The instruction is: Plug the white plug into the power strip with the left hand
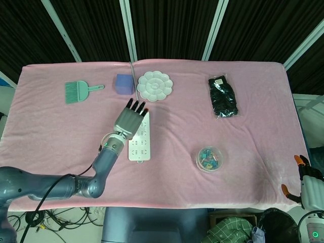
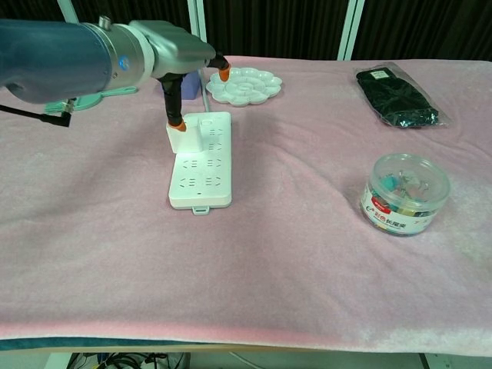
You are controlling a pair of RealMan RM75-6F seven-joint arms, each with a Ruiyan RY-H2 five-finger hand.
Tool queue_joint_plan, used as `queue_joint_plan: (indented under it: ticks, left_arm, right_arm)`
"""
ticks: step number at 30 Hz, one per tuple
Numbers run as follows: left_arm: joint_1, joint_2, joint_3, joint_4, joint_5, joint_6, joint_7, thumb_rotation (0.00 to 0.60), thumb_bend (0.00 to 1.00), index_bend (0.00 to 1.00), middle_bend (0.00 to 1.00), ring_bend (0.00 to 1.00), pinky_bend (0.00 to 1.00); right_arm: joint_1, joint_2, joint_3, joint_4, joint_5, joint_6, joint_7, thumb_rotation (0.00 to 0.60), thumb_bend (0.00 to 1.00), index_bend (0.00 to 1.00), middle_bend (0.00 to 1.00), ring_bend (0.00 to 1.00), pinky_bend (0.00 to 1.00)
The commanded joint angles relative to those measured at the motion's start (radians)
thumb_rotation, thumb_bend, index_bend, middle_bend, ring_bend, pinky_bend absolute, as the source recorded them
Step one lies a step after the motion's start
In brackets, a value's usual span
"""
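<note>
Head view: left hand (image 1: 130, 118) sits over the far end of the power strip (image 1: 140, 145), fingers spread and straight, grasping nothing. White plug not visible here, hidden under the hand. Beyond the strip: paint palette (image 1: 155, 85) just past its far end, purple block (image 1: 124, 84) left of the palette, green brush (image 1: 79, 91) further left. Black packet (image 1: 223, 96) well right of the strip, round tub of clips (image 1: 210, 158) to its near right. Right hand (image 1: 306, 182) is at the frame's bottom-right corner, off the table; its fingers are spread open, holding nothing.

Chest view: left hand (image 2: 178, 61) is raised above the strip's (image 2: 201, 165) far end, fingers extended, one fingertip (image 2: 176, 124) pointing down just above the white plug (image 2: 179, 137). Plug stands seated at the strip's far left corner, hand not gripping it. Palette (image 2: 244, 85) behind the strip, tub (image 2: 404, 194) and packet (image 2: 398, 98) well to its right.
</note>
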Motion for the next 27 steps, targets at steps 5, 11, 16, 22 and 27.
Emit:
queue_joint_plan:
  ticks: [5, 11, 16, 22, 27]
  left_arm:
    - [0.211, 0.346, 0.124, -0.484, 0.161, 0.286, -0.071, 0.6, 0.13, 0.11, 0.0, 0.0, 0.0]
    - [0.542, 0.494, 0.351, -0.479, 0.607, 0.489, -0.375, 0.6, 0.13, 0.11, 0.0, 0.0, 0.0]
    - [0.741, 0.505, 0.424, -0.326, 0.794, 0.565, -0.672, 0.6, 0.13, 0.11, 0.0, 0.0, 0.0]
    - [0.901, 0.445, 0.43, -0.121, 0.947, 0.653, -0.867, 0.6, 0.13, 0.11, 0.0, 0.0, 0.0]
    - [0.968, 0.43, 0.399, -0.063, 0.95, 0.642, -0.922, 0.6, 0.13, 0.11, 0.0, 0.0, 0.0]
  right_arm:
    - [0.0, -0.003, 0.002, 0.002, 0.001, 0.007, -0.011, 0.6, 0.23, 0.0, 0.04, 0.18, 0.14]
    - [0.0, -0.009, 0.0, 0.002, -0.02, 0.023, -0.03, 0.6, 0.23, 0.0, 0.04, 0.18, 0.14]
    - [-0.001, -0.022, 0.004, 0.017, -0.039, 0.043, -0.034, 0.6, 0.22, 0.0, 0.03, 0.17, 0.14]
    - [-0.003, -0.033, -0.002, 0.046, -0.095, 0.066, -0.02, 0.6, 0.2, 0.0, 0.02, 0.16, 0.14]
    - [-0.006, -0.039, -0.006, 0.069, -0.135, 0.081, 0.001, 0.6, 0.19, 0.0, 0.01, 0.16, 0.14]
